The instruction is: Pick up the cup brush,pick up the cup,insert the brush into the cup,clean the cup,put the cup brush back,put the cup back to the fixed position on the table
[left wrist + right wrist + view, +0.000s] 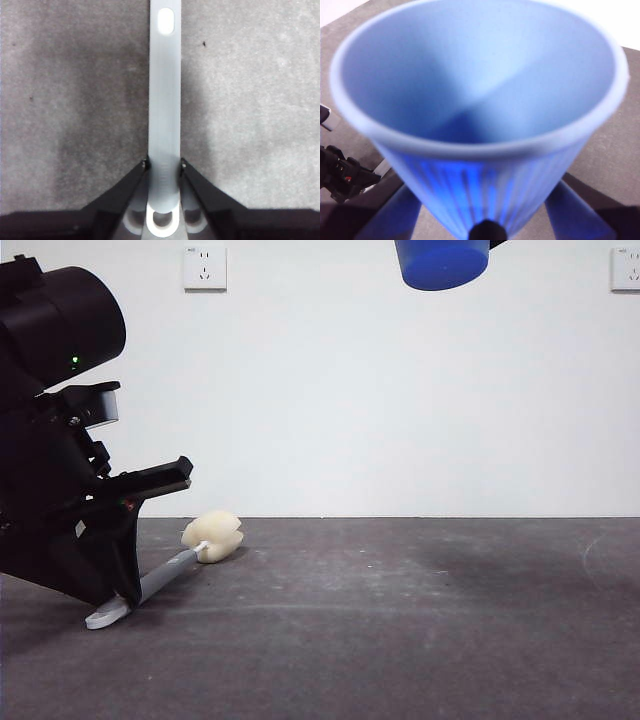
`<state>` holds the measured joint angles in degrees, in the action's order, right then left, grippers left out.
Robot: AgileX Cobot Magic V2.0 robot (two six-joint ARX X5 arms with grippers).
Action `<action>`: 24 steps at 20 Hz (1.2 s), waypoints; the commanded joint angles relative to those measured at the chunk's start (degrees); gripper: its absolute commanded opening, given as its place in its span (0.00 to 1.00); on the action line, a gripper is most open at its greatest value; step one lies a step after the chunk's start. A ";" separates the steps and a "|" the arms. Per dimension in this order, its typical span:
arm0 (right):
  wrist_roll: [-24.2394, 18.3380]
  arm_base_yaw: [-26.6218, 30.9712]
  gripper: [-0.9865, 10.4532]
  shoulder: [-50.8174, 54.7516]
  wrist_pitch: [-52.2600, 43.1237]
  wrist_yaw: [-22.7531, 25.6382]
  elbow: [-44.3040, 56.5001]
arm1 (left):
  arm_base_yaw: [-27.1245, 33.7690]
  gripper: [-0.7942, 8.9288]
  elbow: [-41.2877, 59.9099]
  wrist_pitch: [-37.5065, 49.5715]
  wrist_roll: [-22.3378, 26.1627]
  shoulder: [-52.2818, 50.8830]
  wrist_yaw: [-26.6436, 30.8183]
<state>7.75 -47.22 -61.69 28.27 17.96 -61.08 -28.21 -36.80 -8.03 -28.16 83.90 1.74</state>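
Dark grey table point(420, 640) carries the cup brush point(190, 555) lying flat; left gripper point(163, 167) clenched on its handle near the looped end, long axis running straight out from jaws; right gripper grasping cup point(441, 262) up high, well apart.

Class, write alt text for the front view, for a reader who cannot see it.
The left gripper closes on the brush handle low on the grey table, sponge head touching the surface. The blue cup hangs high at the top edge before a white wall.
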 commanded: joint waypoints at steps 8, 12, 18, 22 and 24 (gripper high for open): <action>0.15 0.02 0.07 0.15 -0.74 0.22 2.14 | -0.20 0.57 0.70 -2.12 -0.11 -5.07 -4.96; 0.11 1.42 0.07 0.15 -12.50 0.11 10.80 | -0.22 0.57 0.70 -5.07 1.20 -15.61 -5.64; -1.18 5.11 0.07 -1.99 -37.13 -0.04 29.55 | -0.22 0.57 0.70 -11.91 1.40 -34.62 -7.74; -3.82 7.61 0.07 -11.04 -49.68 -2.97 34.36 | -0.22 0.57 0.68 -16.59 1.36 -42.51 -8.26; -4.13 8.98 0.07 -18.08 -57.48 -3.08 34.34 | -0.22 0.57 0.68 -18.75 1.38 -44.52 -8.22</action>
<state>4.43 -38.30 -78.91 -28.56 14.94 -26.89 -28.32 -36.64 -26.87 -27.46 39.38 -6.46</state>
